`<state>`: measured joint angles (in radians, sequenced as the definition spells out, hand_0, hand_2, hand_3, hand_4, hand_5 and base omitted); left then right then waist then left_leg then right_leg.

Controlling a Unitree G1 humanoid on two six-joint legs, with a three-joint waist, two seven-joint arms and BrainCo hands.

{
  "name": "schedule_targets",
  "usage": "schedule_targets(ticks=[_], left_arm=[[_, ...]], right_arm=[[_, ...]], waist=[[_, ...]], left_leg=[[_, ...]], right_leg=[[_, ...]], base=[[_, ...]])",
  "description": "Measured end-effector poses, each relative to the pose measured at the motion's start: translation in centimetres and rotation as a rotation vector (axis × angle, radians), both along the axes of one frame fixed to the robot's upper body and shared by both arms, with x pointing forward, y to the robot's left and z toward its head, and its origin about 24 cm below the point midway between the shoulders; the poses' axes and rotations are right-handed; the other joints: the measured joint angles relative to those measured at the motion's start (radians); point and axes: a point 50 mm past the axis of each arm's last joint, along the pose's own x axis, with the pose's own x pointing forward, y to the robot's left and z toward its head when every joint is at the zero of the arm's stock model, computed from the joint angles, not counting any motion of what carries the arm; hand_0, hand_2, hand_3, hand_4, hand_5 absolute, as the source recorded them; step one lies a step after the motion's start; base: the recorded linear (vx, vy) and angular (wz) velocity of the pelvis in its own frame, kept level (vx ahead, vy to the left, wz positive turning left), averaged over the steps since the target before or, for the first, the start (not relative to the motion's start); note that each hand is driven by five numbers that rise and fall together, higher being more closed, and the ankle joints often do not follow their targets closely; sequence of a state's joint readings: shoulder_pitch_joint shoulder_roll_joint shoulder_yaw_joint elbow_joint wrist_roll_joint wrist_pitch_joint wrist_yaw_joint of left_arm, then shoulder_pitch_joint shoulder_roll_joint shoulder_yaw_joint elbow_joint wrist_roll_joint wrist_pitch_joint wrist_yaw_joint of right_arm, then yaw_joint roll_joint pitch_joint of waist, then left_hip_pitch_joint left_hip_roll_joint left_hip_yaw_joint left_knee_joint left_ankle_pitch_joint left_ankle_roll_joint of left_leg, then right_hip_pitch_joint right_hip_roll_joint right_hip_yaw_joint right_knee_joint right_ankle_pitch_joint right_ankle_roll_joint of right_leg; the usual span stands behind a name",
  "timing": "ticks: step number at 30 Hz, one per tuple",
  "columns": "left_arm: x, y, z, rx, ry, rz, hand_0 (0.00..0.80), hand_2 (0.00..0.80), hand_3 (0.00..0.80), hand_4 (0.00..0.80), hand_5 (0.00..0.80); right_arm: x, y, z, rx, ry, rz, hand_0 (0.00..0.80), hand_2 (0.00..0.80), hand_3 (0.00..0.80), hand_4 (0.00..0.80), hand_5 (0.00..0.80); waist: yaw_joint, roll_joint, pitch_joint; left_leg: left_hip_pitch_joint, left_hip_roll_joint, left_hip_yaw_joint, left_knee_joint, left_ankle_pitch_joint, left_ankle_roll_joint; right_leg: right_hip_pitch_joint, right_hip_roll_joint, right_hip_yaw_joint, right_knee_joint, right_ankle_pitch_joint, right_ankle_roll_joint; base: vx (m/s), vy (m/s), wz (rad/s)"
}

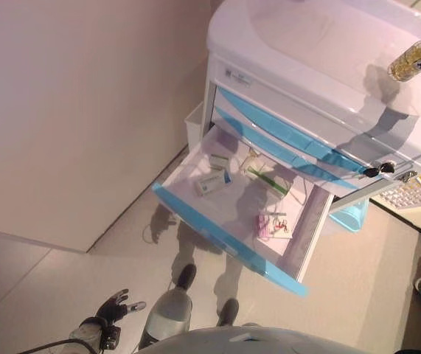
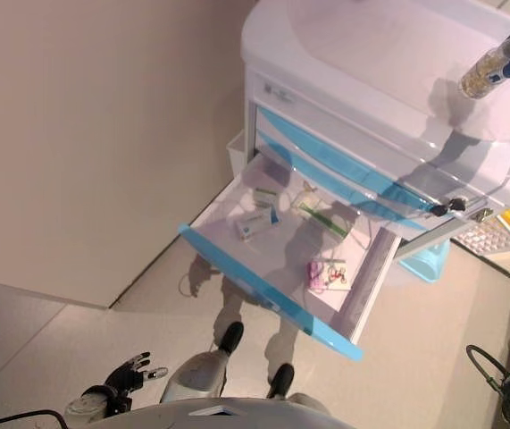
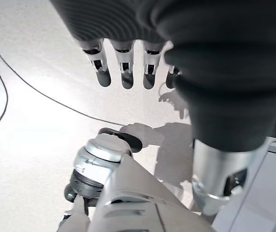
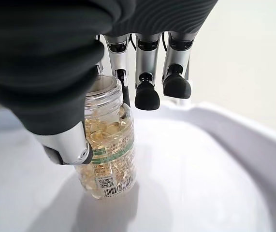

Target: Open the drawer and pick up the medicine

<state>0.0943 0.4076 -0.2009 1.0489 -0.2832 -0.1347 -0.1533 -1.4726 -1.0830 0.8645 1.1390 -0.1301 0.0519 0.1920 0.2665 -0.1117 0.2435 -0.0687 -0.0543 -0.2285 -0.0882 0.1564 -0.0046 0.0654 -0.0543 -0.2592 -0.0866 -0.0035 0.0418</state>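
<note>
My right hand (image 4: 65, 140) is shut on a clear medicine bottle (image 4: 109, 145) of yellow capsules, pinched between the thumb and a finger. The bottle (image 1: 409, 60) hangs tilted just over the white top of the cabinet (image 1: 306, 44), at its right side. I cannot tell if it touches the top. Lower down, a drawer (image 1: 302, 240) with a blue front stands pulled out. Small boxes (image 1: 211, 183), a green and white pack (image 1: 269, 181) and a pink packet (image 1: 273, 225) lie in it. My left hand (image 1: 114, 306) hangs open low at the lower left, near the floor.
Two shut blue-fronted drawers (image 1: 269, 129) sit above the pulled-out one, with keys (image 1: 378, 170) in a lock at the right. A white bin (image 1: 193, 122) stands between the cabinet and the wall (image 1: 70, 110). A blue bin (image 1: 352, 214) is under the cabinet's right side.
</note>
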Motion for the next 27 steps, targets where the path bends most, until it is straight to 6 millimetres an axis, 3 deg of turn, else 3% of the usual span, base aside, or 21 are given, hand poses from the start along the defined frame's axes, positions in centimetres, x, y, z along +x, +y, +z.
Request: schedule_targets(ticks=[5,10,12,27], left_arm=[[0.4,0.1,0.2,0.009,-0.015,0.004,0.0,0.0,0.0,0.0,0.0],[1.0,0.1,0.3,0.002,-0.035,0.015,0.0,0.0,0.0,0.0,0.0],[1.1,0.1,0.3,0.0,-0.037,0.015,0.0,0.0,0.0,0.0,0.0],[1.7,0.1,0.5,-0.004,-0.056,0.018,0.0,0.0,0.0,0.0,0.0]], right_arm=[[-0.2,0.7,1.9,-0.003,0.005,0.023,0.8,0.8,0.8,0.8,0.8],[-0.3,0.6,2.3,0.013,0.021,0.027,0.8,0.8,0.8,0.8,0.8],[-0.4,0.6,2.3,0.016,0.023,0.025,0.0,0.0,0.0,0.0,0.0],[-0.4,0.5,2.5,0.01,0.021,0.025,0.0,0.0,0.0,0.0,0.0]], waist=[[0.002,0.001,0.013],[0.001,0.0,0.024],[0.002,0.001,0.024],[0.001,0.001,0.045]], left_leg=[[-0.01,-0.004,0.0,0.0,0.01,0.012],[-0.009,-0.002,0.001,0.0,0.009,0.01],[-0.009,-0.002,0.001,0.0,0.009,0.01],[-0.009,-0.002,0.006,0.0,0.008,0.01]], right_leg=[[-0.007,-0.002,0.0,-0.002,0.005,-0.003],[-0.005,0.0,0.0,-0.004,0.005,-0.003],[-0.005,0.0,0.0,-0.004,0.005,-0.003],[-0.006,-0.001,0.002,-0.004,0.005,-0.003]], base=[[-0.007,0.002,0.01],[0.0,0.0,0.0],[0.0,0.0,0.0],[-0.007,-0.002,0.0]])
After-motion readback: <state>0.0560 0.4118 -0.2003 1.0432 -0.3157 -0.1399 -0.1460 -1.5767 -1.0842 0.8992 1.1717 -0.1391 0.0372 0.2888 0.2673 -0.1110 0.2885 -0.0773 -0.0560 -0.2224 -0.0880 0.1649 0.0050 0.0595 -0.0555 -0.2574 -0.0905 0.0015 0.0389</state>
